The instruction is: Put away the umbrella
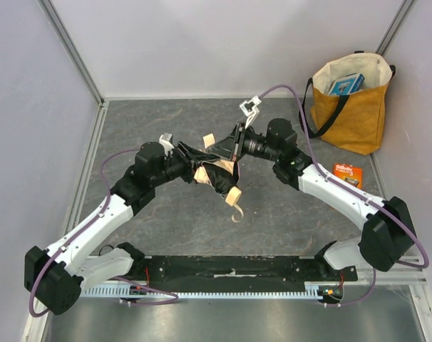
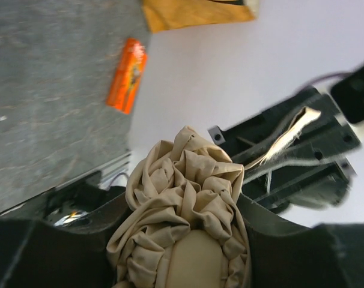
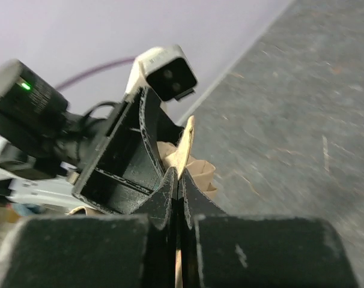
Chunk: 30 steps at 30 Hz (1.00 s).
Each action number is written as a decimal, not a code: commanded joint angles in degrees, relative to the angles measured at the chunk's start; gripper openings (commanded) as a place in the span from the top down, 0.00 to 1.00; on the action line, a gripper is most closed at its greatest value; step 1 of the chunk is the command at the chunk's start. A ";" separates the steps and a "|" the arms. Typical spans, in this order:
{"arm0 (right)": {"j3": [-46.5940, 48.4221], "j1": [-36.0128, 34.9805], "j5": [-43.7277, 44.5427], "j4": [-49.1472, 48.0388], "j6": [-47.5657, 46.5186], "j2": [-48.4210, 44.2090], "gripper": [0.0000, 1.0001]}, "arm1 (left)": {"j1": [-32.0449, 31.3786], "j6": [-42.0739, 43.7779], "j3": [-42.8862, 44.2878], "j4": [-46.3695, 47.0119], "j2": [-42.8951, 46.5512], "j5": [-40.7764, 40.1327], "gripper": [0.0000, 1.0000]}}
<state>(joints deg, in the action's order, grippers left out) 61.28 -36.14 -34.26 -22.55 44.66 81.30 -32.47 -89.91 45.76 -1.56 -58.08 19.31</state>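
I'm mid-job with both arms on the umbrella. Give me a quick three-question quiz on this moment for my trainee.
1. True or false: the umbrella already sits inside the tote bag.
2. What does the right gripper pinch? A nothing; B the umbrella's thin beige strap; C the tote bag.
3. Name the small thing lying on the table between the right arm and the tote bag.
Key: 1 false, the left gripper and right gripper hold it at mid-table; 2 B; 3 the orange packet.
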 commanded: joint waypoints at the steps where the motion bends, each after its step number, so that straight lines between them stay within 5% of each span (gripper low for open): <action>1: 1.56 -5.59 10.33 6.79 -18.52 -8.60 1.00 | 0.65 7.90 0.83 -24.97 -2.38 0.64 0.98; 6: -3.43 -9.56 18.95 4.89 -19.02 -12.56 1.00 | 2.15 10.19 -1.89 -27.10 -5.28 1.87 0.98; 14: -19.78 -8.60 21.78 -29.20 8.85 -14.32 1.00 | 2.50 9.06 -10.33 -25.68 -3.53 -1.47 0.98; 18: -20.06 -10.26 22.84 -30.20 4.31 -17.74 1.00 | 2.76 7.90 -10.87 -26.47 -6.41 -0.85 0.98; 26: -11.88 -18.86 30.37 -13.07 -20.64 -21.43 1.00 | 2.50 11.34 -10.15 -29.64 -13.19 -3.92 0.98; 30: -14.24 -19.76 37.32 -15.58 -18.58 -23.81 1.00 | 2.41 9.94 -18.65 -15.80 -11.71 0.01 0.98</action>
<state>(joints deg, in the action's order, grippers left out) 39.46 -53.89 -0.99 -14.52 26.72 67.05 -31.22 -82.30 38.13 -13.34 -67.18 28.56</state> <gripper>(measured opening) 0.004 0.467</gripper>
